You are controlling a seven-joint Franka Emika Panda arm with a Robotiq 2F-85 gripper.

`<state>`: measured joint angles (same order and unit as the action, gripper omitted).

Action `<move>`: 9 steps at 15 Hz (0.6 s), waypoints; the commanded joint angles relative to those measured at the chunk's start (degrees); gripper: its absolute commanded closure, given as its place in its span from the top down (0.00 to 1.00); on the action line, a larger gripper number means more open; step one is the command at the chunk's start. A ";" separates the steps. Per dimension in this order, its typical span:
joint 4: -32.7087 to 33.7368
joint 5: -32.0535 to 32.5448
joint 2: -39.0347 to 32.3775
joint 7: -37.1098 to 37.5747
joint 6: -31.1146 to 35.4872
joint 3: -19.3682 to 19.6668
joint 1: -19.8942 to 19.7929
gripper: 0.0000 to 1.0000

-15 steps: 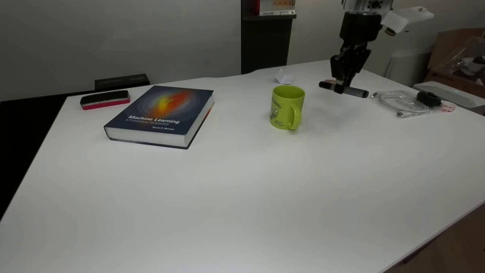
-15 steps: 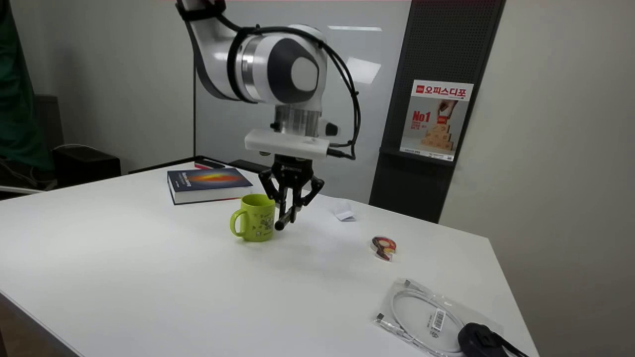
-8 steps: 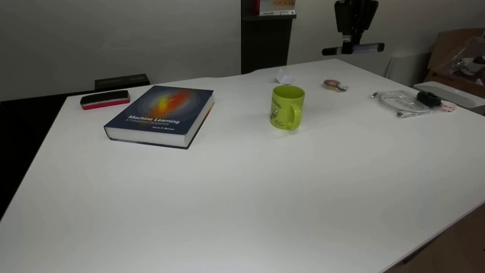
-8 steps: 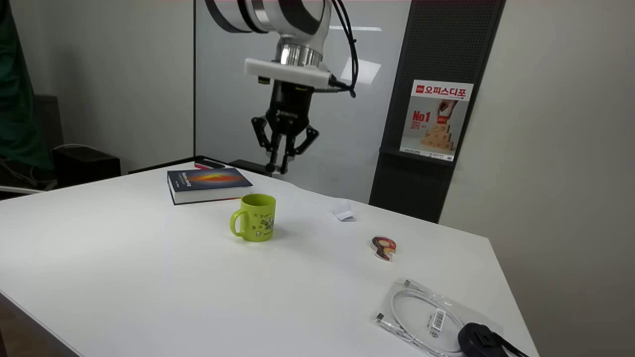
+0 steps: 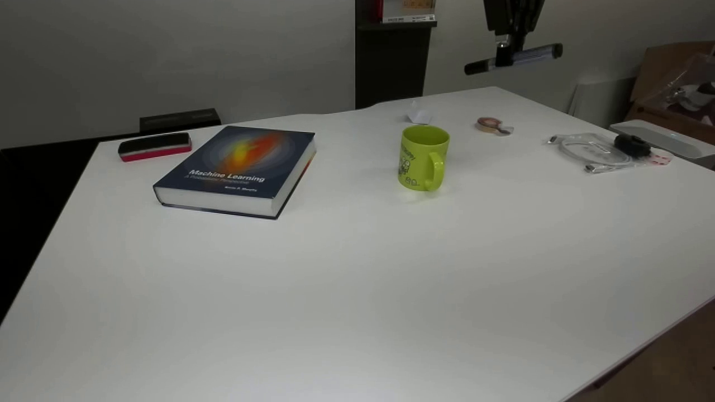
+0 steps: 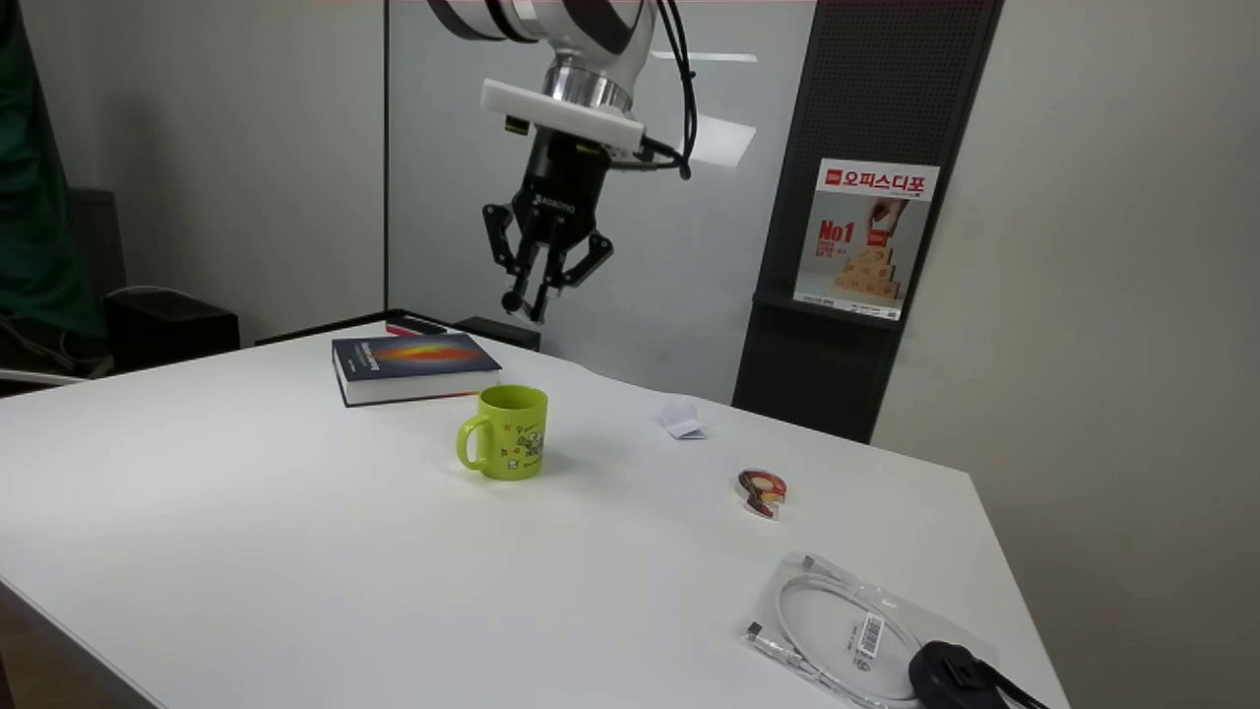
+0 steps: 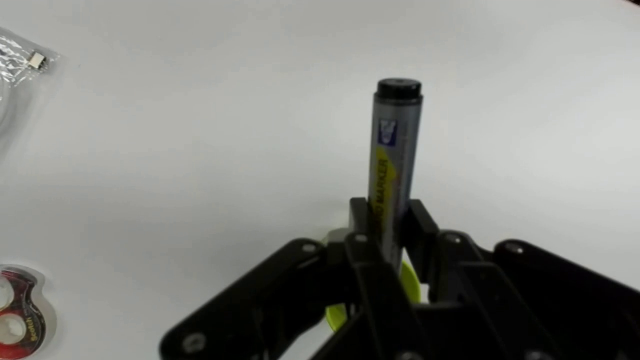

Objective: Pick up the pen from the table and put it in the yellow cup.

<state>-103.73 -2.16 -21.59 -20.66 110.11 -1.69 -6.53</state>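
- Jaws: clamped on the pen (image 5: 536,54), which hangs in the air above the worktop (image 5: 357,290), apart from the yellow cup (image 5: 414,162).
- Pen: side-on and slightly slanted in an exterior view; in an exterior view, the pen (image 6: 511,302) appears almost end-on. Only the wrist view makes the word MARKER legible on the grey pen (image 7: 392,150).
- Yellow cup: upright, inward of the far edge, between the book (image 5: 237,159) and the tape dispenser (image 6: 762,489).
- Worktop: plain white. The book lies flat near one far corner, with a red-and-black block (image 5: 155,148) closer to that corner; folded paper (image 6: 681,418) beside the far edge; tape dispenser inward of the opposite far corner; bagged cable (image 6: 870,635) by the edge leading from it.
- Room: beyond the far edge, a pale wall (image 6: 1102,246) and a dark stand (image 6: 915,89) bearing a poster (image 6: 866,236); green cloth (image 6: 34,187) in an exterior view, cardboard box (image 5: 659,64) in an exterior view.
- Hidden: in the wrist view, most of the yellow cup, behind the jaws. Cut off: tape dispenser and bagged cable in the wrist view; arm (image 6: 600,59), at the top, in an exterior view. Hard to make out: small lettering on the book.
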 commanded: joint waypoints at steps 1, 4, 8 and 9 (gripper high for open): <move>0.31 0.43 -0.43 0.55 -1.22 0.56 0.60 0.05; 3.91 1.35 -3.60 1.79 -7.11 0.47 1.40 0.05; 10.41 3.84 -9.06 6.59 -14.87 1.01 3.24 0.05; 12.32 4.66 -10.50 7.76 -16.48 1.11 3.75 0.05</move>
<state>-99.05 0.17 -27.04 -17.65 99.45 -1.58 -4.78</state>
